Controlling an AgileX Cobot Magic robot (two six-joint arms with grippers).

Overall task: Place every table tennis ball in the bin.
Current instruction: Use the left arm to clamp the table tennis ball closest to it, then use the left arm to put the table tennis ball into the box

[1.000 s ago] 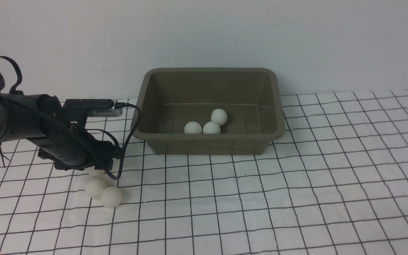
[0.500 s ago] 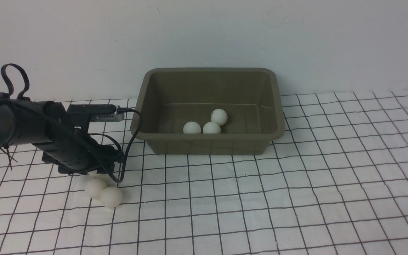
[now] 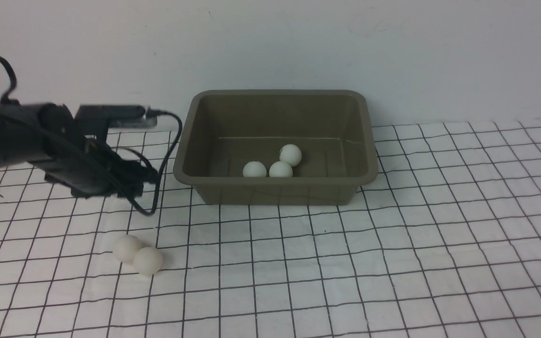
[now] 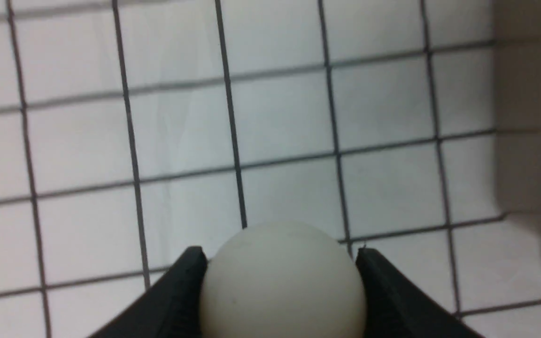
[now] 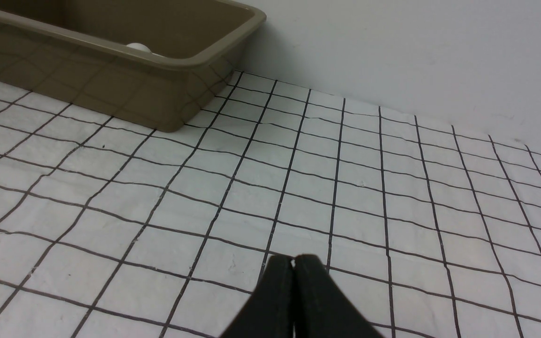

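The left wrist view cuts off the lower part of the gripped ball [image 4: 282,286] and most of the left tool [image 4: 280,251]; the bin [image 4: 533,117] is a blurred strip. From the front, the left arm [image 3: 40,141] is blurred, runs off the edge and hides that tool's fingers. In the right wrist view the bin's rim hides most of a white ball [image 5: 137,46], and the right tool [image 5: 294,260] is cut off.
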